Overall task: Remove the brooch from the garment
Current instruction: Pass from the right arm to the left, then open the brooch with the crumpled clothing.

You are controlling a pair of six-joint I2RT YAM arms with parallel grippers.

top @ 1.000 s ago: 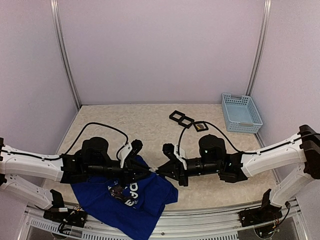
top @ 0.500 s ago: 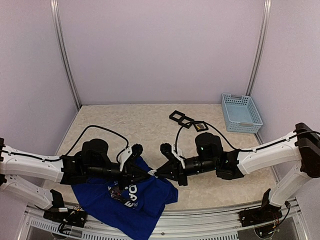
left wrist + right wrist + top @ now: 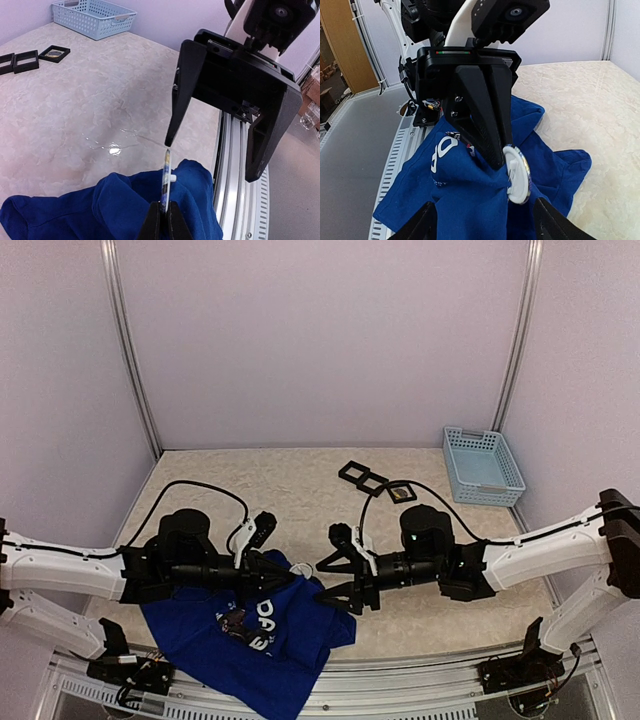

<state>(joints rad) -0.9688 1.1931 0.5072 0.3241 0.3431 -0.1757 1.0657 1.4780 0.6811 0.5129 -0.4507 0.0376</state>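
Note:
The garment (image 3: 265, 635) is a royal-blue T-shirt with white lettering, bunched at the near edge between the arms. The brooch (image 3: 518, 175), a round badge with a white back, is still pinned to a raised fold of it. My left gripper (image 3: 292, 576) is shut on the brooch's rim; in the left wrist view the brooch (image 3: 166, 175) stands edge-on above the closed left gripper (image 3: 161, 209). My right gripper (image 3: 327, 580) is open, its fingers (image 3: 186, 85) spread either side of the brooch without holding it. In the right wrist view the right gripper (image 3: 482, 225) is wide open over the garment (image 3: 465, 195).
A light blue basket (image 3: 483, 464) stands at the back right. A row of black square frames (image 3: 364, 477) lies on the table behind the right arm. An aluminium rail (image 3: 400, 665) runs along the table's near edge.
My right gripper has opened and let go of the brooch, drawing slightly back to the right. The left gripper has closed fully and stays on the brooch.

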